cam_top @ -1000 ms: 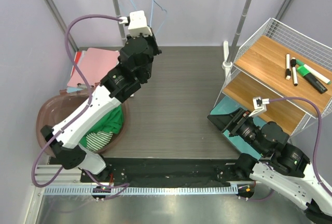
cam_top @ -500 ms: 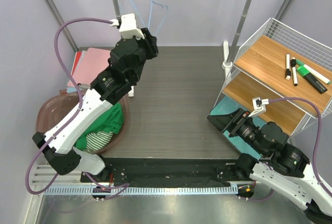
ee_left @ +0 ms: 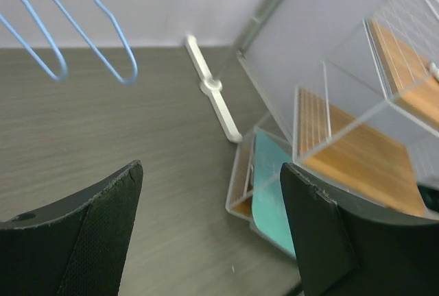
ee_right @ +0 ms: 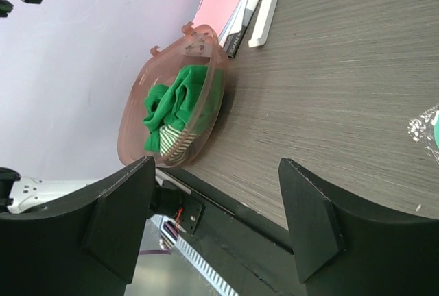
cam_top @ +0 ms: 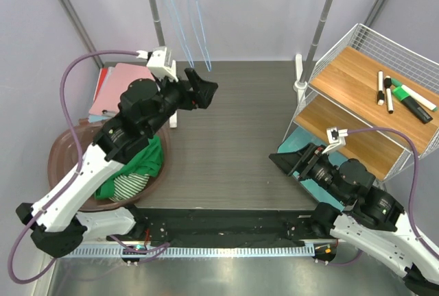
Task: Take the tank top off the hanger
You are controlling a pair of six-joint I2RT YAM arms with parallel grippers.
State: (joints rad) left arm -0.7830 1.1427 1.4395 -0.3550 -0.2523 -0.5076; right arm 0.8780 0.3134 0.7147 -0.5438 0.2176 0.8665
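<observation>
Left arm has swung down and away from the hangers (cam_top: 184,18); the tank top (cam_top: 149,162) is off them, in the basin.

Brown basin (cam_top: 63,149) at the desk's (cam_top: 240,138) left edge holds the bunched green tank top with striped cloth (cam_top: 127,186) beside it; the left arm hides part of the bowl. Left end effector (cam_top: 204,92) is spread wide and empty. Right end effector (cam_top: 287,161) is also wide and empty. Wire rack (cam_top: 357,35) carries markers (cam_top: 392,94) on its top shelf. Hanger hooks are cut off at the top edge. The teal item (ee_left: 271,193) under the rack can't be identified.
</observation>
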